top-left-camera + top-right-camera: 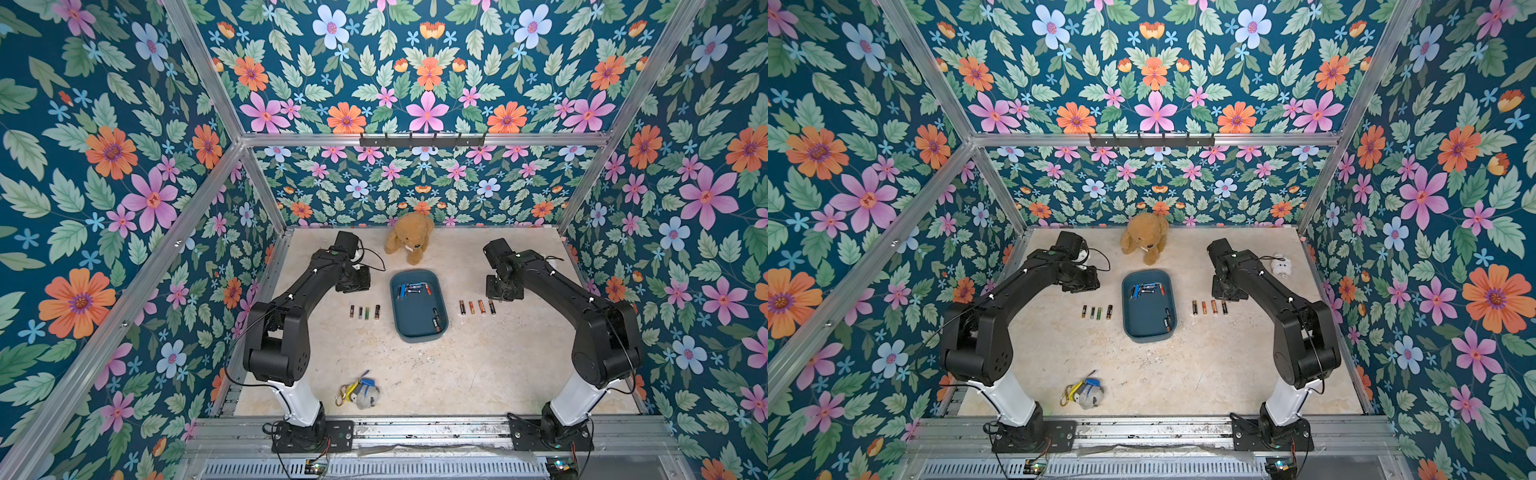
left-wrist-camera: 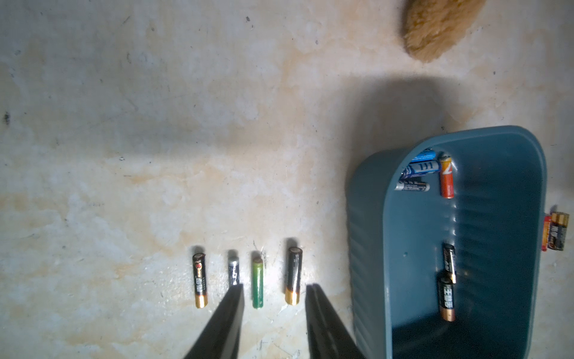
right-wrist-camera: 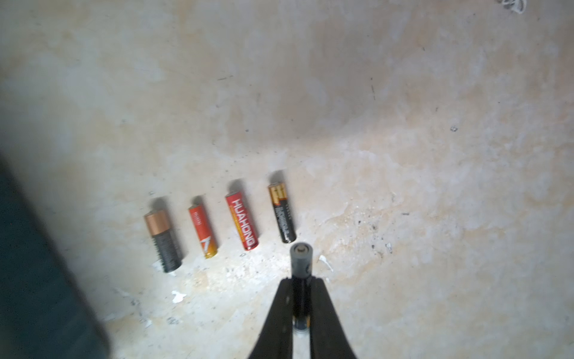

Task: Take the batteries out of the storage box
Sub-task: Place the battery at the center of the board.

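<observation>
The right claw (image 3: 300,281) is clamped tight on 1 grey-and-black cell (image 3: 300,261), pinched across its barrel. It hangs just right of the storage box (image 1: 415,322), beside the right-hand row (image 1: 471,307) of 4 cells laid out there. The left claw (image 2: 275,289) stands part open and holds nothing, above the left-hand row (image 2: 257,279) of 4 on the box's other side. Other batteries (image 1: 411,288) lie inside the box. A heap rests against its far wall, perhaps 5 or 6, though they overlap too much to count. A pair (image 2: 446,298) lies by its right wall.

These cells look light, hard and slick, and being round they will likely roll. The sound grip is across mid-barrel, jaws square to its length. The heaped ones, crowded at the wall, offer less room.

The table (image 1: 457,374) around the box is flat, mottled cream and scuffed. Floral wallpaper covers the walls. A teddy bear (image 1: 410,239) sits beyond the box, and a keychain bundle (image 1: 359,392) lies on its near side.
</observation>
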Robot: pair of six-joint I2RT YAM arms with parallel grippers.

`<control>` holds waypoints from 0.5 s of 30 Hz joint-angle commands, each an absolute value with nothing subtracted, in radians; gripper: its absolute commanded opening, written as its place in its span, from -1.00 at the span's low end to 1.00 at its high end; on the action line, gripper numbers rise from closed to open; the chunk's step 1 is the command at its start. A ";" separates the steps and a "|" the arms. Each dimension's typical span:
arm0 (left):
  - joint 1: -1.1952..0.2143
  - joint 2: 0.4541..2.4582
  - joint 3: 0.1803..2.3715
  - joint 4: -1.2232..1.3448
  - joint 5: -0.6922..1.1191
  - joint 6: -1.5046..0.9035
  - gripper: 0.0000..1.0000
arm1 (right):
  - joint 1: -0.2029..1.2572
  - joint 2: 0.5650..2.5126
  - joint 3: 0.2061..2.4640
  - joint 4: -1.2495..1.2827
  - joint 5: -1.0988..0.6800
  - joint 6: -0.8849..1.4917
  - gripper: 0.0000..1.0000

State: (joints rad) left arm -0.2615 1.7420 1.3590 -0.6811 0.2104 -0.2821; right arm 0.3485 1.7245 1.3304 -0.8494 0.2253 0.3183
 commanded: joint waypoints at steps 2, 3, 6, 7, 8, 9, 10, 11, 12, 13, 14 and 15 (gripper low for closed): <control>-0.263 1.749 1.367 -0.692 0.215 -0.278 -0.21 | 0.317 1.728 1.293 -0.803 0.229 0.257 -0.85; -0.262 1.750 1.367 -0.692 0.215 -0.278 -0.21 | 0.310 1.731 1.286 -0.794 0.223 0.249 -0.85; -0.263 1.753 1.366 -0.692 0.215 -0.279 -0.21 | 0.302 1.748 1.267 -0.774 0.212 0.227 -0.85; -0.263 1.754 1.366 -0.692 0.215 -0.278 -0.21 | 0.302 1.755 1.260 -0.769 0.207 0.218 -0.85; -0.262 1.755 1.367 -0.692 0.215 -0.278 -0.21 | 0.302 1.760 1.256 -0.760 0.207 0.214 -0.85; -0.263 1.755 1.365 -0.692 0.215 -0.278 -0.21 | 0.300 1.768 1.251 -0.755 0.207 0.209 -0.85; -0.263 1.755 1.365 -0.693 0.215 -0.278 -0.20 | 0.298 1.775 1.247 -0.749 0.206 0.205 -0.86; -0.263 1.755 1.364 -0.693 0.213 -0.278 -0.21 | 0.296 1.780 1.245 -0.743 0.204 0.199 -0.86; -0.262 1.755 1.362 -0.693 0.211 -0.279 -0.21 | 0.295 1.787 1.241 -0.739 0.203 0.194 -0.85; -0.263 1.755 1.361 -0.693 0.209 -0.278 -0.21 | 0.291 1.790 1.239 -0.732 0.201 0.186 -0.85; -0.263 1.755 1.362 -0.694 0.209 -0.277 -0.21 | 0.289 1.795 1.236 -0.726 0.201 0.182 -0.85; -0.263 1.755 1.362 -0.695 0.209 -0.276 -0.21 | 0.287 1.800 1.238 -0.723 0.200 0.177 -0.85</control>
